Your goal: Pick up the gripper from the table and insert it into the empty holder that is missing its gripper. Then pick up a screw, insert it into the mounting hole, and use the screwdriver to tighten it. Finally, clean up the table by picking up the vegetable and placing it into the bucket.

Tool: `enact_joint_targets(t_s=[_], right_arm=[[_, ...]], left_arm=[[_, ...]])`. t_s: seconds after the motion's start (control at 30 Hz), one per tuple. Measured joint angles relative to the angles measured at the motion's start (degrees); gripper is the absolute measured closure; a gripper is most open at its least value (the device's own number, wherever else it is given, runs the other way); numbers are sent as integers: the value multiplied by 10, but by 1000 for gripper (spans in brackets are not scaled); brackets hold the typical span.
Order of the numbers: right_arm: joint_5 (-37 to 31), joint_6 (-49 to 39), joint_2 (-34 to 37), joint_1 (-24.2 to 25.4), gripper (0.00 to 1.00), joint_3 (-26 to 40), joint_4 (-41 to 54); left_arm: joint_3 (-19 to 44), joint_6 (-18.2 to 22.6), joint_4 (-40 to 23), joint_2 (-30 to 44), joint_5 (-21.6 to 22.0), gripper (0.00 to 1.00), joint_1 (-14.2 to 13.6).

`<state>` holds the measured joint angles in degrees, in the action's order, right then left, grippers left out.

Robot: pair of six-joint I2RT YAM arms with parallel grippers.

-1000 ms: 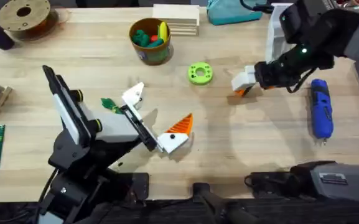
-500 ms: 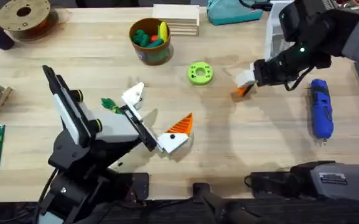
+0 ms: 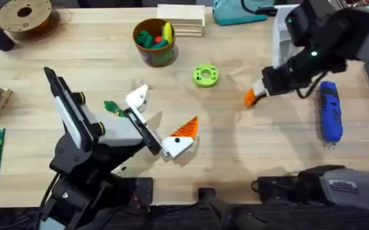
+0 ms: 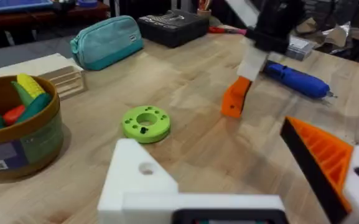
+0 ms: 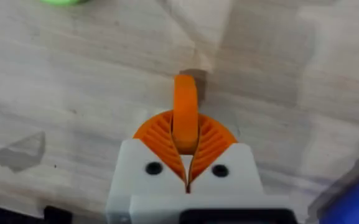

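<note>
The left gripper (image 3: 152,121) rests spread wide on the bench (image 3: 235,160), the vegetable (image 3: 112,107) just beside its white finger and the bucket (image 3: 153,41) well beyond. The right gripper (image 3: 256,94) is clenched on the orange gripper piece (image 3: 251,97), with the screwdriver (image 3: 329,110) lying near its side.

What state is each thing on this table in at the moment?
Orange gripper tip: pinched in right gripper, over the table.
Left gripper: open; one finger is a bare white holder.
Screwdriver: lying flat.
Vegetable: on the table.
Bucket: upright, holding toy produce.
</note>
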<state>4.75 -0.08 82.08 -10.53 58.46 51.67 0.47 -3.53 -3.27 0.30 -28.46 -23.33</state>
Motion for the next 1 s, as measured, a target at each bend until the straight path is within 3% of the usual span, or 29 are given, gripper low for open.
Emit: enact_joint_targets(t_s=[0.07, 0.1, 0.2, 0.33, 0.47, 0.57, 0.77, 1.0], right_arm=[[1, 0, -68, 0, 983, 0, 42], [22, 0, -135, 1, 983, 0, 70], [80, 0, -194, 10, 983, -4, 64], [215, 18, -238, 22, 983, -58, -28], [359, 84, -214, 22, 983, -124, -168], [425, 148, -176, 16, 983, -147, -234], [501, 262, -95, -29, 983, -151, -314], [530, 360, -46, -85, 983, -151, -369]], left_arm=[[0, 0, 0, 0, 0, 14, 0], [0, 0, 0, 0, 0, 14, 0], [0, 0, 0, 0, 0, 14, 0], [0, 0, 0, 0, 0, 14, 0], [0, -1, 0, 0, 0, 14, 0], [0, -2, 0, 0, 0, 14, 0], [0, -2, 0, 0, 3, 14, 0], [0, -2, 0, 0, -3, 14, 0]])
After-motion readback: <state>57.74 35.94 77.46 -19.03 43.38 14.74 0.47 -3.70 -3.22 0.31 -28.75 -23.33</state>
